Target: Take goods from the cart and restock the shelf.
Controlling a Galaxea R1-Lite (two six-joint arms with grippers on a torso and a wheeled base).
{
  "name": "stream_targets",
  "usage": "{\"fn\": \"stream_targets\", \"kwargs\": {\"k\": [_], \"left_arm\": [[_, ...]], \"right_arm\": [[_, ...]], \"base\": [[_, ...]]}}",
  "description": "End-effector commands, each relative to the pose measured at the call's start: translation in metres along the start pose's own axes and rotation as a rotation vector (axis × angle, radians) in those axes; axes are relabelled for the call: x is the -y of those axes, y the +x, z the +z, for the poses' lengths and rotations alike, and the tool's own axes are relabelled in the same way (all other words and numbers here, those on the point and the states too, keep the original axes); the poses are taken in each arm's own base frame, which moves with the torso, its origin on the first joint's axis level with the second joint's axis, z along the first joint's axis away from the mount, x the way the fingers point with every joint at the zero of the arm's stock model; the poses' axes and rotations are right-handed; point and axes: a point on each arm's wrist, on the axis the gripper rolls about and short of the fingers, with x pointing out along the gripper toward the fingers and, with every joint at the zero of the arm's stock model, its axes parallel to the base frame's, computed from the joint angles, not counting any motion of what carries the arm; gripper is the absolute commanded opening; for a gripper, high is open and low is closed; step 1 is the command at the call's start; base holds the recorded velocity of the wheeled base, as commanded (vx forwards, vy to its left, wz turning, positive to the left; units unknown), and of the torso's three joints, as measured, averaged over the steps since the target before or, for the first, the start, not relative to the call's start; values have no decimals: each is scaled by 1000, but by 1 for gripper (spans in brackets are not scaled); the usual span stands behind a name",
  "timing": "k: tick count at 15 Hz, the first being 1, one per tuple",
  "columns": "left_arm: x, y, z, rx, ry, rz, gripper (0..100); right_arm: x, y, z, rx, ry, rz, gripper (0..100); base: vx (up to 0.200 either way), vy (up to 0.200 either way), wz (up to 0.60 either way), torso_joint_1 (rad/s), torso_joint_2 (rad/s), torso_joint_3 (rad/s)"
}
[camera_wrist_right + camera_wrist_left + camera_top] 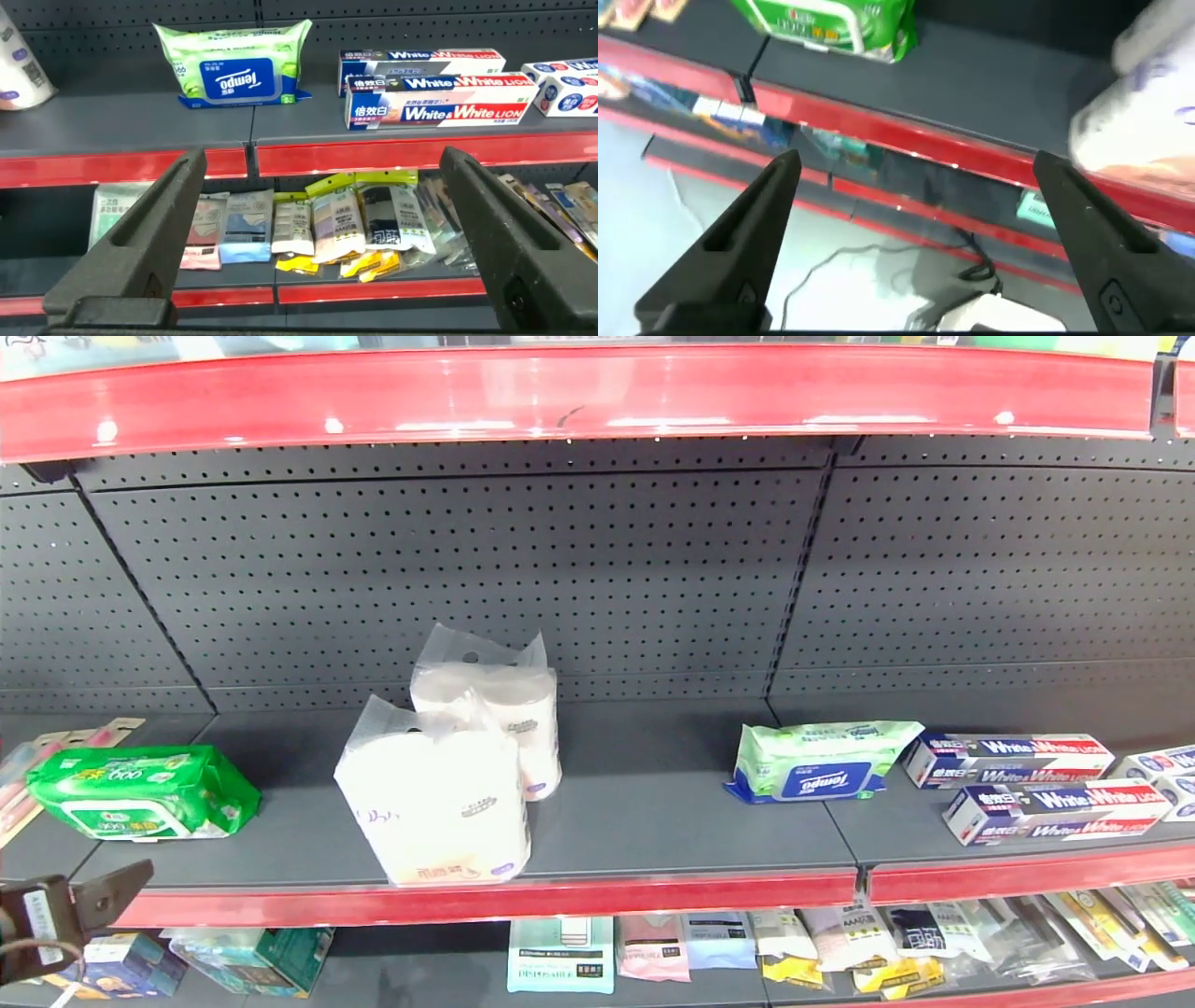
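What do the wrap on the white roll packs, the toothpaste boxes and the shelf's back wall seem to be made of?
Roll packs: thin clear plastic film, glossy, crinkled, with loose flaps on top. Toothpaste boxes: likely printed cardboard, from the sharp straight edges and slight sheen. Back wall: probably painted sheet metal, matt dark grey with regular punched holes.
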Motion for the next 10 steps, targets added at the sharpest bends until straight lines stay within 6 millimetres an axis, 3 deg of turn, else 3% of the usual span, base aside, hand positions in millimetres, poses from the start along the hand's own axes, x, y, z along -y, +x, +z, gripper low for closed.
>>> {"fn": "stream_targets", "kwargs": {"k": [1, 8, 10], "left_arm": [[6, 51, 1, -145, 11, 43, 100], [15, 93, 0, -233, 28, 22, 100], [21, 108, -2, -257, 26, -67, 100]], "right_arm": [[0, 0, 0, -2, 0, 0, 100], [0, 0, 0, -2, 0, 0, 100], [0, 0, 0, -2, 0, 0, 100]], "base": [[0, 0, 0, 0, 0, 0], [0, 0, 0, 0, 0, 0], [0, 0, 0, 0, 0, 0]]}}
